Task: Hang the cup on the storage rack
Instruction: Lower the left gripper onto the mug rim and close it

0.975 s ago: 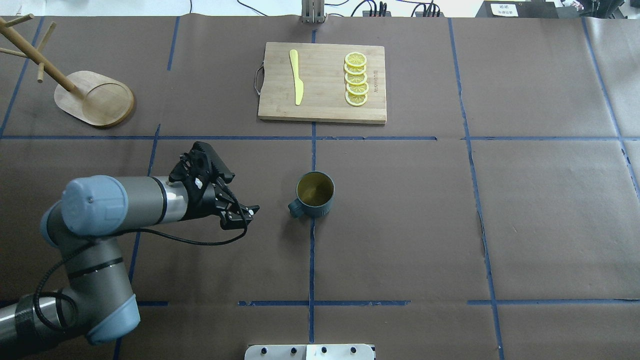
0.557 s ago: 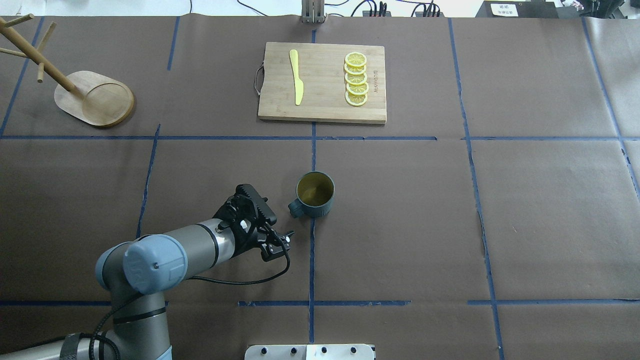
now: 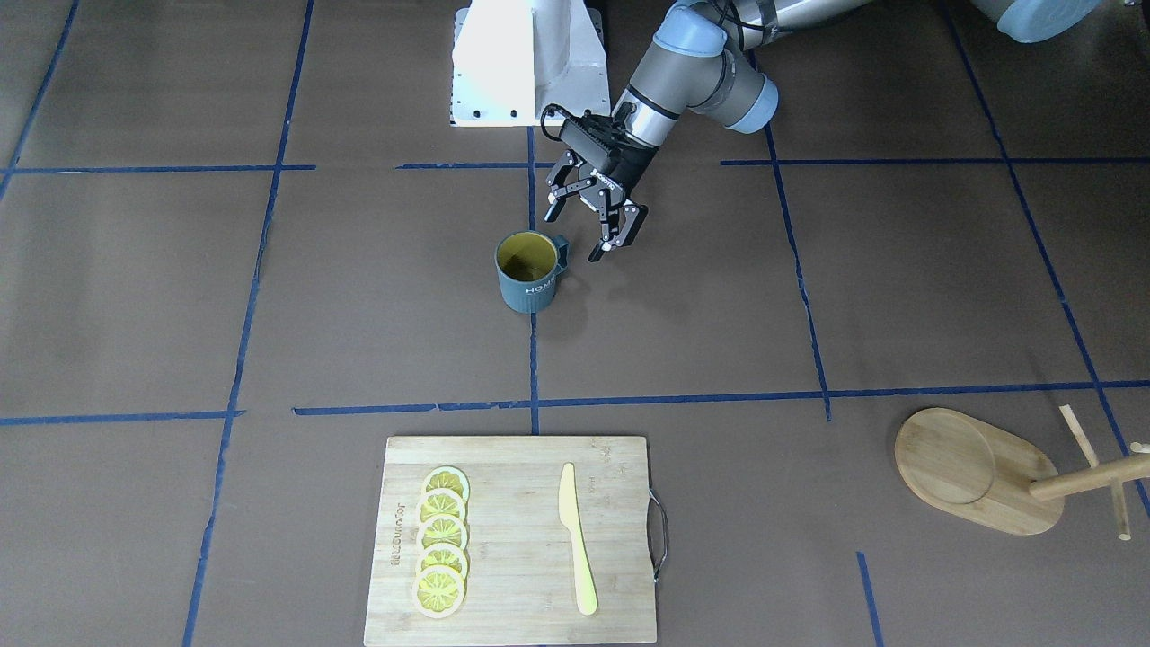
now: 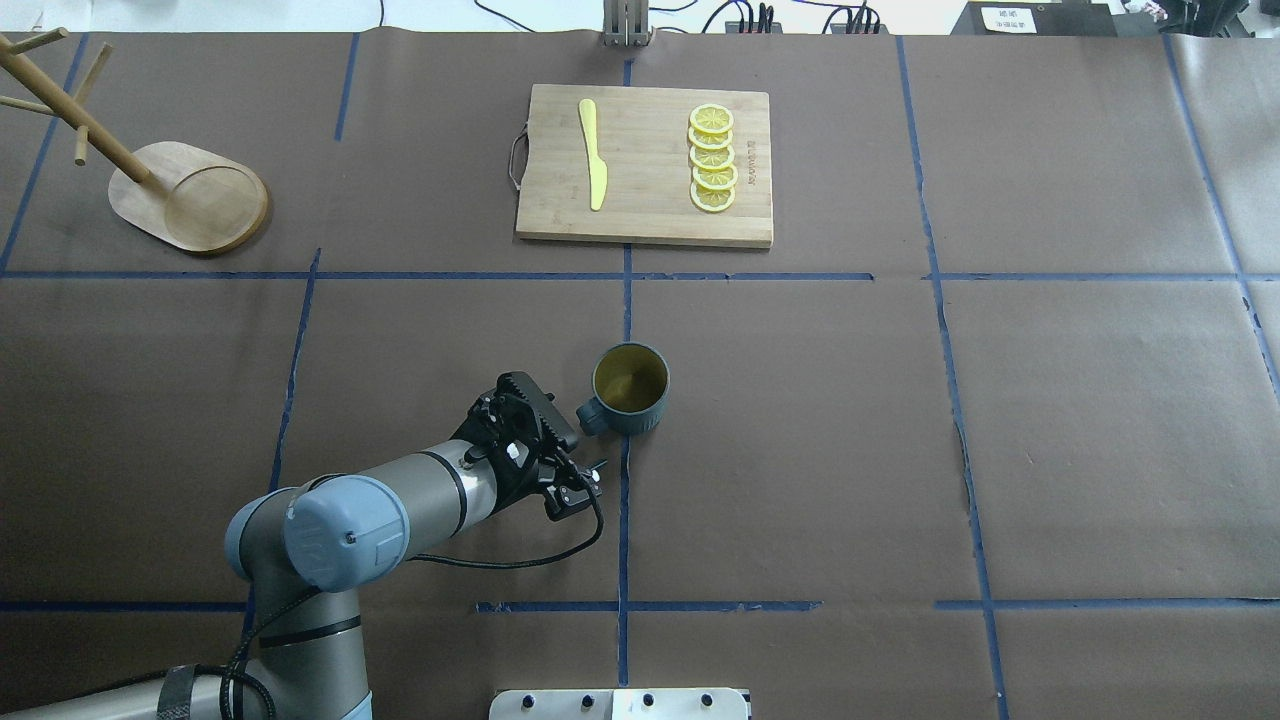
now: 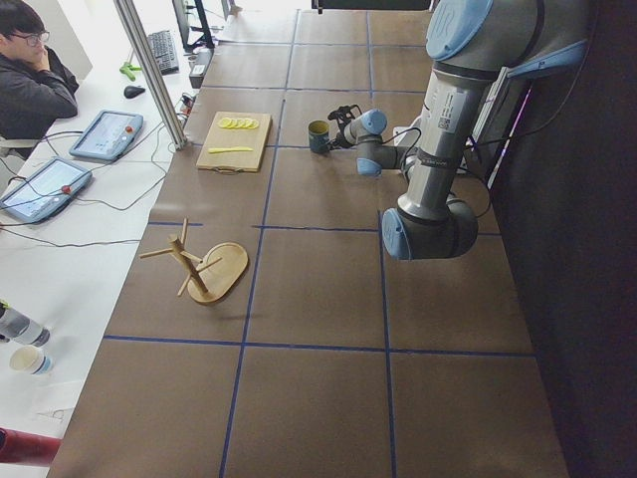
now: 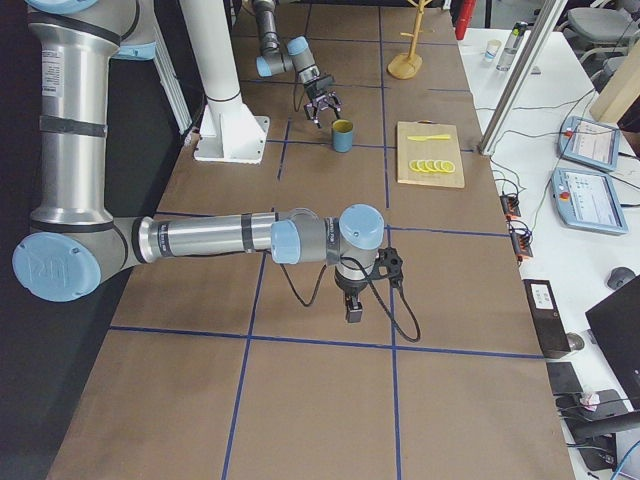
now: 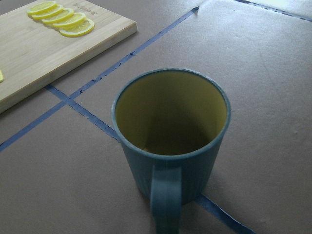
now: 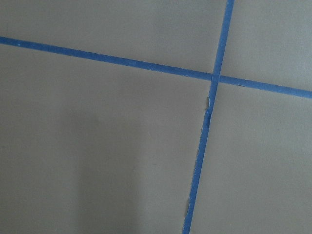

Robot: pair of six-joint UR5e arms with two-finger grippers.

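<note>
While the cup (image 3: 528,274) stands upright mid-table (image 3: 269,296), its handle turned toward the left gripper (image 3: 578,234), that gripper hovers just beside the handle, jaws wide and holding nothing. The rack (image 3: 975,467) stands well apart on the robot's left. The right gripper (image 6: 352,308) hangs over the table, and I cannot tell how its jaws stand.

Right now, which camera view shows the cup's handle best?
The left wrist view: the cup looms large with its handle pointing straight at the camera. Overhead and front-facing views show the handle small, beside the left end effector. Both side views show the cup tiny; the right wrist view shows only table.
</note>
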